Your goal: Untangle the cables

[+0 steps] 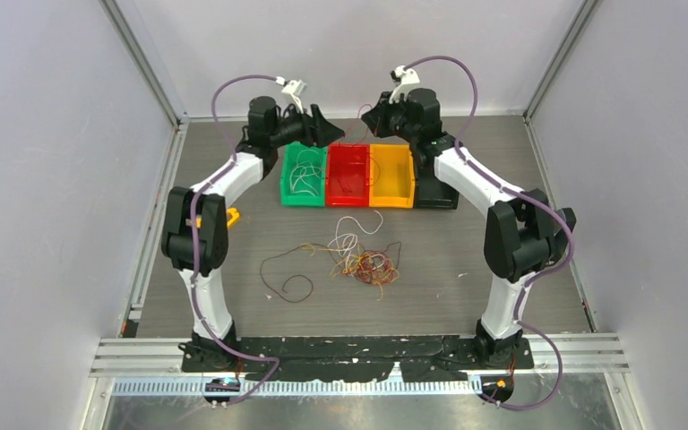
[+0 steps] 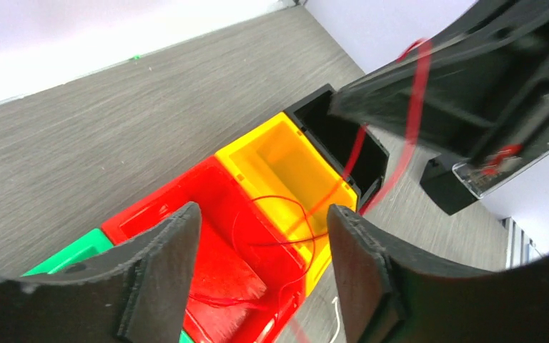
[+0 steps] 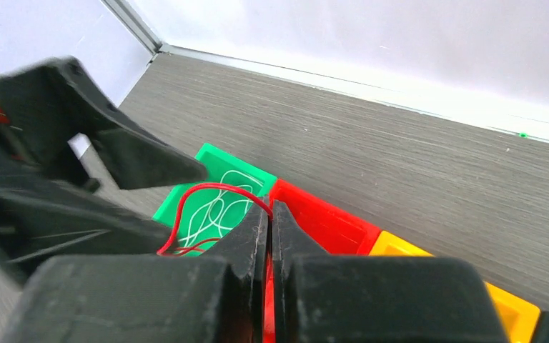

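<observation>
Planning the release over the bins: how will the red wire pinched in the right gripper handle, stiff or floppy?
Likely floppy: the red wire hangs from the shut right gripper in slack curves toward the red bin. Probably near weightless, being hair-thin. It seems springy too, arching beside the gripper, so it may curl and snag.

Left arm (image 1: 199, 228) and right arm (image 1: 521, 235) rise from side-by-side bases, elbows bowed outward, forearms reaching far forward and angling inward. Wrists are turned toward each other, so the two grippers face tip to tip, near but with a gap between them. Left gripper (image 2: 263, 230): jaws apart, nothing between the fingers (image 2: 166, 266). Right gripper (image 3: 270, 211): jaws pressed together, pinching a thin red cable (image 3: 209, 187) at the tips; the cable loops out to one side of the closed fingers. Both grippers are held raised.
</observation>
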Controlling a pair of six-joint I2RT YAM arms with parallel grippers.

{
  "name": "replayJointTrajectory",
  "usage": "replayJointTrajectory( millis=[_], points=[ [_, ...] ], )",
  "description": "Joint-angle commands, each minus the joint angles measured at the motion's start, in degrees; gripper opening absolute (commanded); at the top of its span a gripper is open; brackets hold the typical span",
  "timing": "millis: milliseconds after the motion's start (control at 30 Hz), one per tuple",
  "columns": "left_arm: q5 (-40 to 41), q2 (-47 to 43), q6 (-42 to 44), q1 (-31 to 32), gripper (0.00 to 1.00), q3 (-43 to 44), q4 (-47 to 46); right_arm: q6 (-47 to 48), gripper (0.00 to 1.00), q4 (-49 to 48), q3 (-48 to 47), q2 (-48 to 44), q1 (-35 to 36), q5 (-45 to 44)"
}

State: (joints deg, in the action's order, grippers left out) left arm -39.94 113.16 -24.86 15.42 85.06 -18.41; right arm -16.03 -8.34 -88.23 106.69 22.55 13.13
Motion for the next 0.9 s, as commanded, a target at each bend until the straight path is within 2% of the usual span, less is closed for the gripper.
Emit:
replayJointTrajectory(
  millis=[0,67,200,300,500,733,867],
  points=[
    [-0.92,-8.60,1.25,-1.38,0.71,0.21,1.54,1.29,0.06,-6.98,-0.74,2.37,1.13,-0.68],
    [-0.35,-10.84,1.29,-2.42,0.76,-1.47,1.66,2.65,0.06,-7.42,-1.44,3.63,1.65,-1.34],
    [0.14,-15.44,1.31,-4.83,0.93,-4.92,0.76,5.80,0.05,-8.61,-3.02,6.22,2.22,-2.30],
    [0.13,-18.32,0.75,-6.68,0.99,-7.51,-0.58,6.31,0.06,-9.04,-5.59,6.64,2.10,-1.46],
    [-0.57,-22.55,-2.83,-9.89,1.00,-11.32,-4.08,5.37,0.06,-12.37,-12.90,7.59,3.17,2.95],
    [-0.67,-24.80,-3.64,-13.67,0.99,-11.85,-3.99,-2.32,0.06,-12.79,-29.47,18.75,4.90,5.82],
    [-1.03,-25.26,-4.25,-15.14,0.98,-12.80,-4.52,-3.77,0.05,-13.00,-31.56,20.48,5.89,6.51]
  ],
)
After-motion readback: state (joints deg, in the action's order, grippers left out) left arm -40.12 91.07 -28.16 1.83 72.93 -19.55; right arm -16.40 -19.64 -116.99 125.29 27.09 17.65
